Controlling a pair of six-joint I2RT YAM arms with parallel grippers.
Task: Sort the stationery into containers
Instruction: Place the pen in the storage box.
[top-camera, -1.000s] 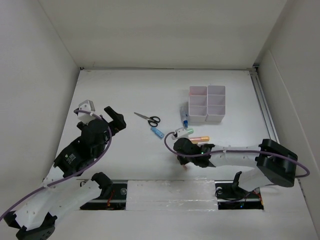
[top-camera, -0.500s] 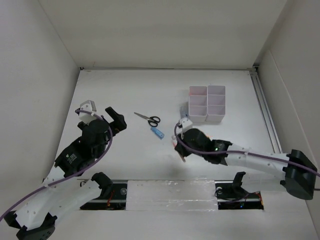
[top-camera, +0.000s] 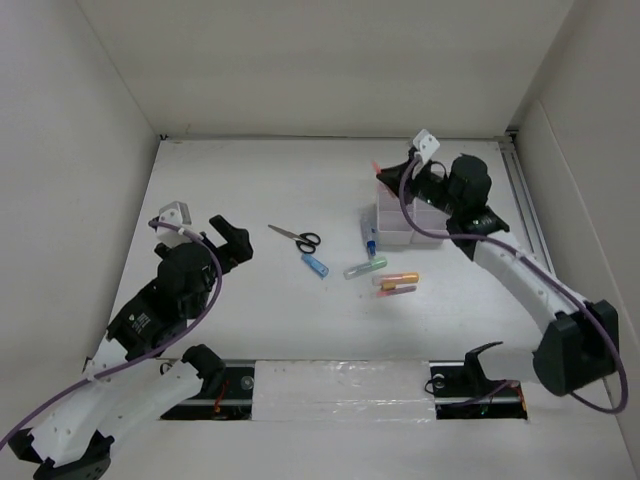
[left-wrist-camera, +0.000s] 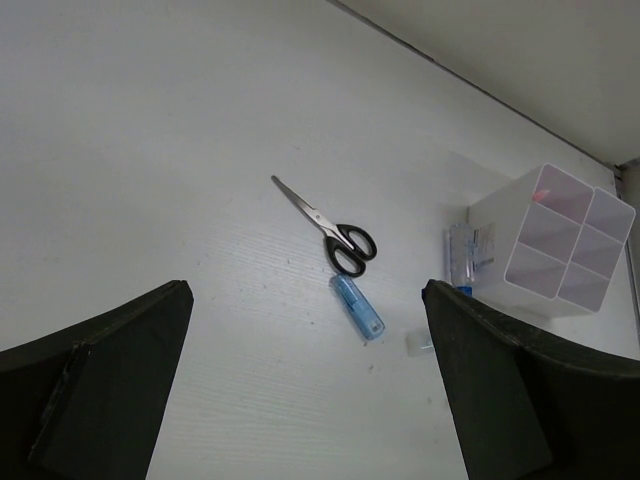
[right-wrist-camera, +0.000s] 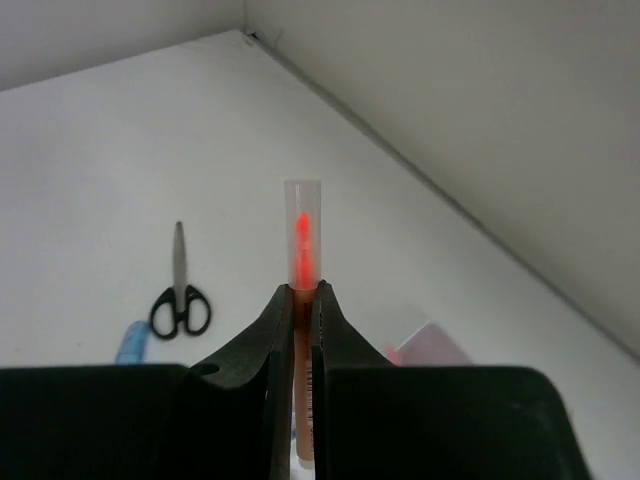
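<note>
A matte white table (top-camera: 260, 180) fills the enclosure. Behind it rises a plain white back wall (top-camera: 330, 60), and white side panels (top-camera: 60, 150) close it in left and right. A metal rail (top-camera: 527, 215) runs along the table's right edge. The light is even, the shadows soft.

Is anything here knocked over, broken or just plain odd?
Nothing looks damaged or spilled. The organiser stands upright. The scissors, blue tube, green marker, orange marker and pink marker lie loose on the table, not yet sorted. The right gripper holds a red pen near the organiser.
</note>
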